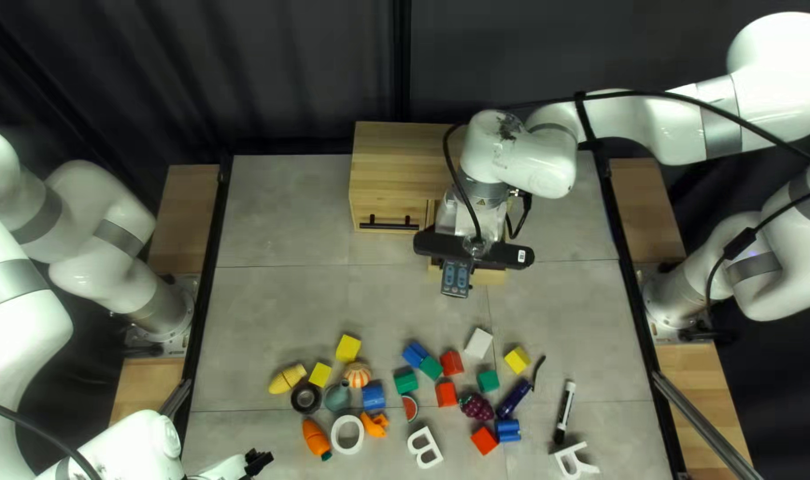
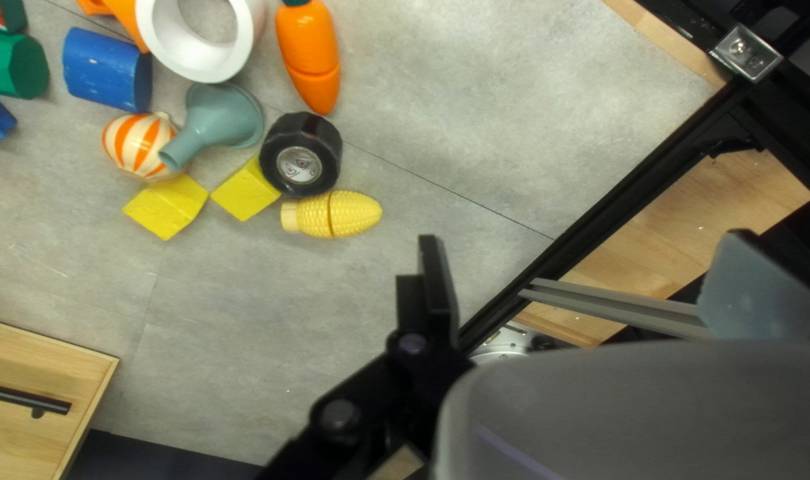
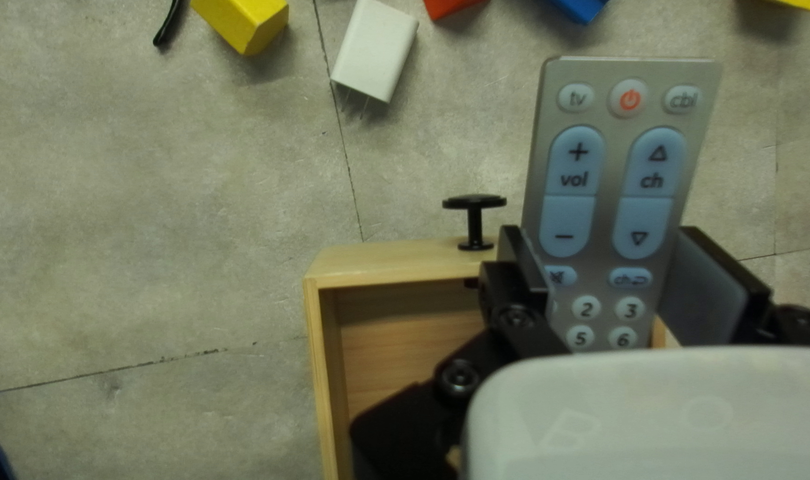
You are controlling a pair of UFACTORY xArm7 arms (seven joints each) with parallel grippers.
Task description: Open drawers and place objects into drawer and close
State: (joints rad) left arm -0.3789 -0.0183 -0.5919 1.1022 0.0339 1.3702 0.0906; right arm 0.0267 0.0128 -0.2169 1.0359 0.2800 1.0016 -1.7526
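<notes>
My right gripper (image 1: 461, 260) is over the pulled-out right drawer (image 1: 490, 277) of the wooden cabinet (image 1: 400, 178). In the right wrist view, my right gripper (image 3: 614, 267) is shut on a grey remote (image 3: 627, 160) with pale blue buttons, its far end reaching beyond the front wall of the open drawer (image 3: 396, 262). Bare wood shows in the drawer's visible part; my gripper hides the rest. The left drawer (image 1: 369, 217) is closed. Down at the lower left of the top left view is my left gripper (image 1: 258, 461). In its wrist view my left gripper (image 2: 587, 253) stands open, holding nothing.
Toy corn (image 2: 334, 214), black tape (image 2: 300, 156), a toy carrot (image 2: 310, 58), a funnel (image 2: 218, 120) and yellow blocks lie ahead of my left gripper. Several coloured blocks, toy grapes (image 1: 477, 407), a marker (image 1: 564, 412) and white letters (image 1: 425, 447) cover the near table.
</notes>
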